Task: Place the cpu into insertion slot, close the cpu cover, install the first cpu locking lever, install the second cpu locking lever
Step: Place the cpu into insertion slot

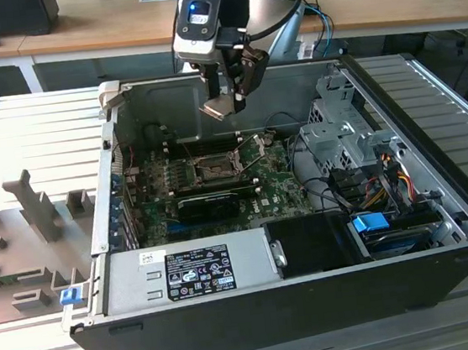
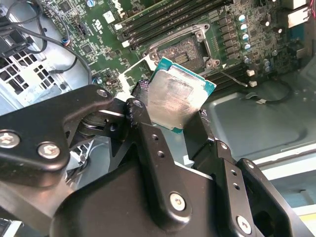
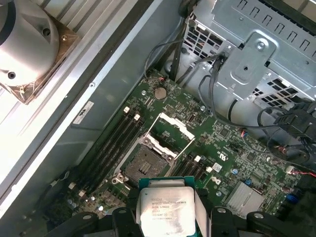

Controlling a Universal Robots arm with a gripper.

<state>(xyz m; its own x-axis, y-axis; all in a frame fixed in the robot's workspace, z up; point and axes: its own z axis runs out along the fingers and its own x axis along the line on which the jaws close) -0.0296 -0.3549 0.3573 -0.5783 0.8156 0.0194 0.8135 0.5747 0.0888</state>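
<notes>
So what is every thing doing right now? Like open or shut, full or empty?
cpu: held in the air, not put in yet.
gripper: shut on the cpu.
slot: empty and uncovered.
cover: swung up, open.
case: open, its side off.

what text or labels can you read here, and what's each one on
Nothing reads clearly enough to quote.
cpu, held in the fingers: lines of print on its face, too small to read.
power supply: black and white labels, too small.
case sticker: too small.
board: white markings, too small.
</notes>
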